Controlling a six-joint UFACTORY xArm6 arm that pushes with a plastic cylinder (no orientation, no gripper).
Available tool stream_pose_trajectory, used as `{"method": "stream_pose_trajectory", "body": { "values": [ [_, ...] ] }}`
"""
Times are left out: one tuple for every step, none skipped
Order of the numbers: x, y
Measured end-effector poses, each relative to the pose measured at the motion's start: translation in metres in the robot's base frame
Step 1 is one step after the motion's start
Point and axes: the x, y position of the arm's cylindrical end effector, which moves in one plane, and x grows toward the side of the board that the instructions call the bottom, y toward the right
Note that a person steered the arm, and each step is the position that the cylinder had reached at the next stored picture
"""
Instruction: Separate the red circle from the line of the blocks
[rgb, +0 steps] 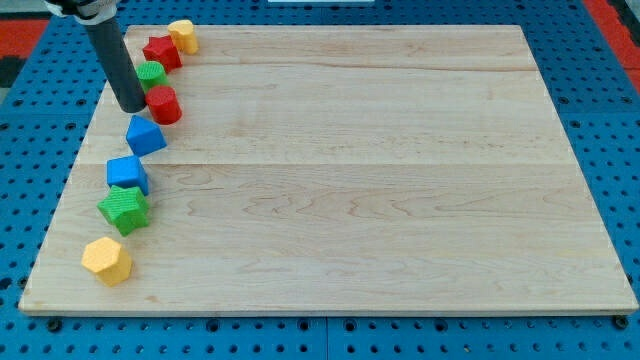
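The wooden board (340, 170) is viewed by one camera, set high at the view's bottom edge, angled downward. The whole board is framed at moderate range.

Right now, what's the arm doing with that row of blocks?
My tip sits at the view's left of the red circle, touching or nearly touching it, placed to push it toward the view's right, out onto the wooden board. The red circle is still in the line along the board's left edge, between the green block above and a blue block below. The line also holds a yellow block, red star, blue cube, green star and yellow hexagon.
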Motion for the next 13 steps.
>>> {"method": "stream_pose_trajectory", "body": {
  "values": [
    [0.003, 0.000],
    [0.003, 0.000],
    [0.008, 0.012],
    [0.008, 0.033],
    [0.008, 0.070],
    [0.008, 0.080],
    [0.001, 0.067],
    [-0.015, 0.065],
    [-0.028, 0.107],
    [-0.029, 0.133],
    [-0.029, 0.153],
    [-0.030, 0.155],
    [-0.030, 0.155]
  ]
}}
